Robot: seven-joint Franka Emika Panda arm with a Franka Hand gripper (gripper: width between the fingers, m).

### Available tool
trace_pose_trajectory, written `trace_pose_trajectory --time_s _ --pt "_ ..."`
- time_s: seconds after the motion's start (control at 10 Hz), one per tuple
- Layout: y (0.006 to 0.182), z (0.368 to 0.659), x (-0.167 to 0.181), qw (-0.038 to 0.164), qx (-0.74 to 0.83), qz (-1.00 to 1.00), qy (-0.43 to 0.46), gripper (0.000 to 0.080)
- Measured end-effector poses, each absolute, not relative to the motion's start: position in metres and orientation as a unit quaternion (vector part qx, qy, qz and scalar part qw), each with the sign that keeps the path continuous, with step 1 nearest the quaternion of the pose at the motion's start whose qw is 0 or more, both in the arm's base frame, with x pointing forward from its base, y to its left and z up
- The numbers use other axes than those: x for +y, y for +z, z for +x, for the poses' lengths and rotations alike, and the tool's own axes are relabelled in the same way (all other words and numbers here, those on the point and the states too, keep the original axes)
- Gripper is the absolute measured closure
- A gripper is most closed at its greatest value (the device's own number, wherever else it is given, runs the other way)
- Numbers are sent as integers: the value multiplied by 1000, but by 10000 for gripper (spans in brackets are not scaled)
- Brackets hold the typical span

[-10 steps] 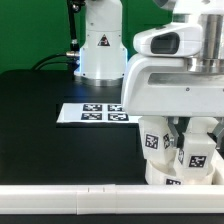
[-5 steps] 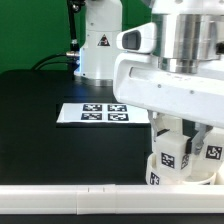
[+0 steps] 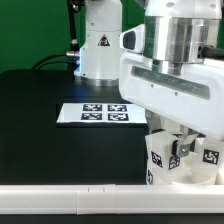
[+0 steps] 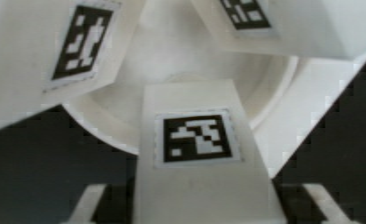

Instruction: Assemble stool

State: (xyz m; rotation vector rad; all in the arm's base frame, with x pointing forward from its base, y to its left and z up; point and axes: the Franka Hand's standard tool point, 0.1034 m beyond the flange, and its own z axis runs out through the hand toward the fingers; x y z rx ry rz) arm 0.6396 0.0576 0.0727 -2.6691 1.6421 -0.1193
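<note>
The stool stands near the front at the exterior view's right. Its round white seat (image 3: 160, 176) lies flat with short tagged legs (image 3: 158, 150) standing up from it. My gripper (image 3: 184, 152) reaches down among them; the arm hides most of the seat. In the wrist view my gripper (image 4: 201, 206) is shut on one upright leg (image 4: 198, 140) with a square tag, its fingers (image 4: 91, 205) flanking the leg. The seat (image 4: 118, 115) lies behind that leg. Two other tagged legs (image 4: 82, 45) stand at the seat's far side.
The marker board (image 3: 93, 113) lies flat on the black table, toward the exterior view's left of the stool. The long white border rail (image 3: 70, 198) runs along the front edge. The robot base (image 3: 100, 45) stands at the back.
The wrist has turned over the stool, and the arm's body now covers more of the exterior view's right. The tagged legs show at shifted angles. The stool has turned on the spot.
</note>
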Motion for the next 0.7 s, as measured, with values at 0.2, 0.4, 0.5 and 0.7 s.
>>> trace_pose_trajectory --time_s 0.2,0.4,0.5,0.7 --pt "76 640 59 5 516 -856 -39 214" --pt "105 641 55 19 498 -866 -47 163" --pt "125 642 48 30 487 -872 -48 154" --pt "130 644 46 33 483 -873 -52 154"
